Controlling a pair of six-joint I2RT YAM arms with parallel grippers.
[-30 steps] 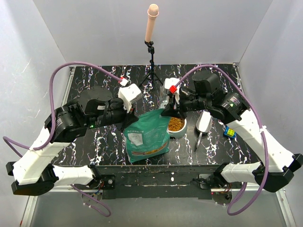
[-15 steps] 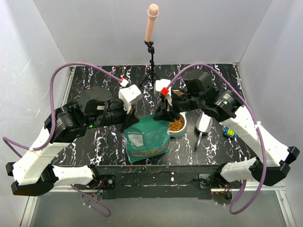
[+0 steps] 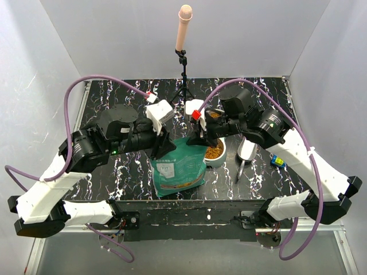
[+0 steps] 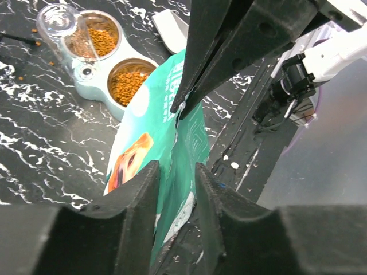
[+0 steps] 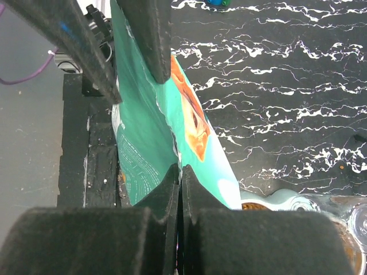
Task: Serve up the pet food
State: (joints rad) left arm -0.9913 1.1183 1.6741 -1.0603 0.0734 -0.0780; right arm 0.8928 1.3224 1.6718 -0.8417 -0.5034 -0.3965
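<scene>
The teal-green bag (image 3: 178, 166) with a white label stands near the table's front edge, held by my right gripper only. My left gripper (image 3: 163, 148) is opening around its top left edge; in the left wrist view the bag (image 4: 149, 149) passes between the close-set fingers of that gripper (image 4: 176, 169). My right gripper (image 3: 196, 137) is shut on the bag's torn top edge (image 5: 172, 132), its own jaws (image 5: 180, 171) pressed together. Brown kibble (image 3: 213, 151) fills the pale bowl (image 3: 220, 161) right of the bag. It also shows in the left wrist view (image 4: 127, 82).
A grey scoop (image 3: 246, 150) lies right of the bowl. A blue toy block (image 3: 278, 161) sits further right. A black tripod (image 3: 183, 80) with a pink rod stands at the back. The feeder carries a clear bottle (image 4: 57, 20). White walls enclose the table.
My right gripper has shifted slightly left and is still closed on the bag's top edge. The left gripper has shifted slightly right, and the bag stands narrower.
</scene>
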